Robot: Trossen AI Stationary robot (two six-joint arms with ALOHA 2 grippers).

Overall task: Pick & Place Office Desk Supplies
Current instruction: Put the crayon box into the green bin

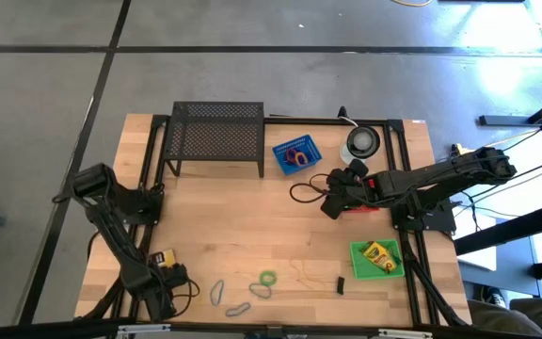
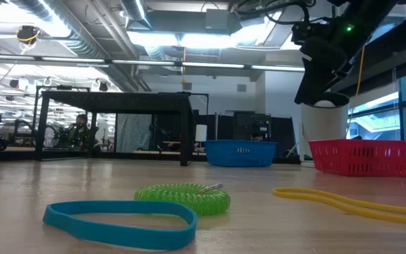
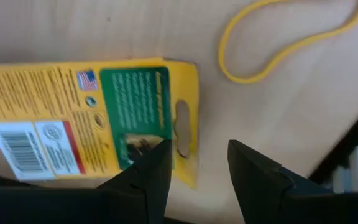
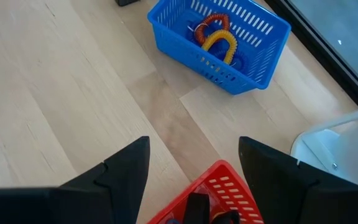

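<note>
Down at the worktop's [image 1: 252, 226] near-left corner the left gripper [image 3: 197, 162], fingers apart, hovers over the flat crayon box [image 3: 92, 115], likely light, stiff cardboard, best pinched across its hang-tab edge; the right gripper [image 4: 194, 171] waits open above the red basket [image 4: 213, 193].

High view looks straight down on the table [image 1: 252, 226]; low view sits at tabletop level, facing the room; each wrist view looks closely past its own fingers — right wrist and high share the blue basket [image 4: 219, 40].
</note>
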